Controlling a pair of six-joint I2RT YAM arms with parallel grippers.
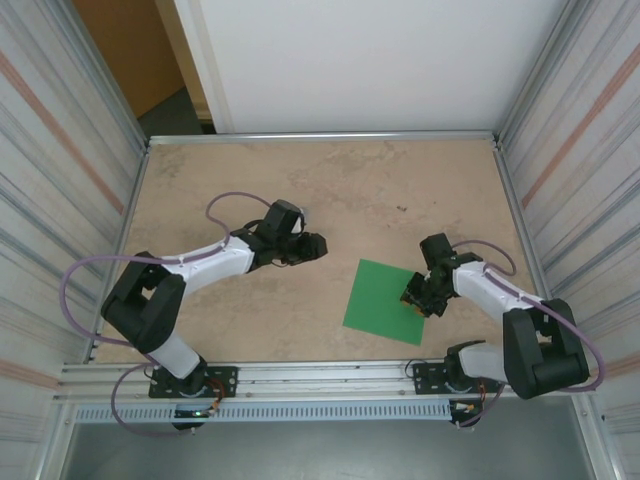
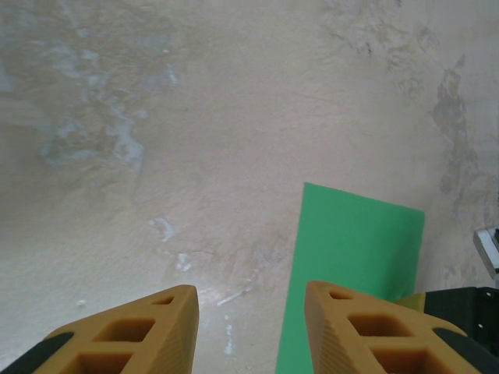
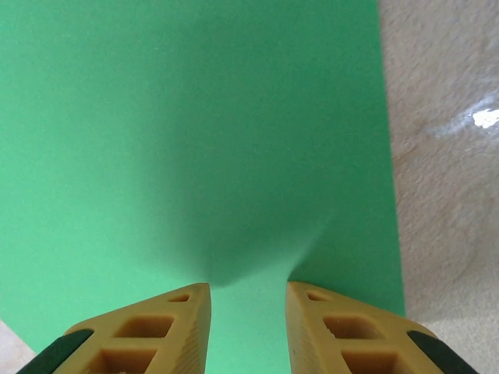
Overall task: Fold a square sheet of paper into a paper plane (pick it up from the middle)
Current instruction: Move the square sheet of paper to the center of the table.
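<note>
The square sheet of paper (image 1: 383,300) is bright green and lies flat on the table, right of centre near the front. My right gripper (image 1: 415,297) is down on its right side. In the right wrist view the fingertips (image 3: 248,287) press on the sheet (image 3: 195,140), with a gap between the jaws and the paper lying flat in that gap. My left gripper (image 1: 318,247) hovers over bare table, left of and beyond the sheet. Its jaws (image 2: 251,292) stand apart with nothing between them, and the sheet's left edge (image 2: 355,241) lies under the right finger.
The beige mottled table (image 1: 250,190) is fenced by an aluminium frame (image 1: 320,137) and ribbed side walls. Each arm trails a purple cable (image 1: 228,200). The right arm's black body (image 2: 468,304) shows at the edge of the left wrist view.
</note>
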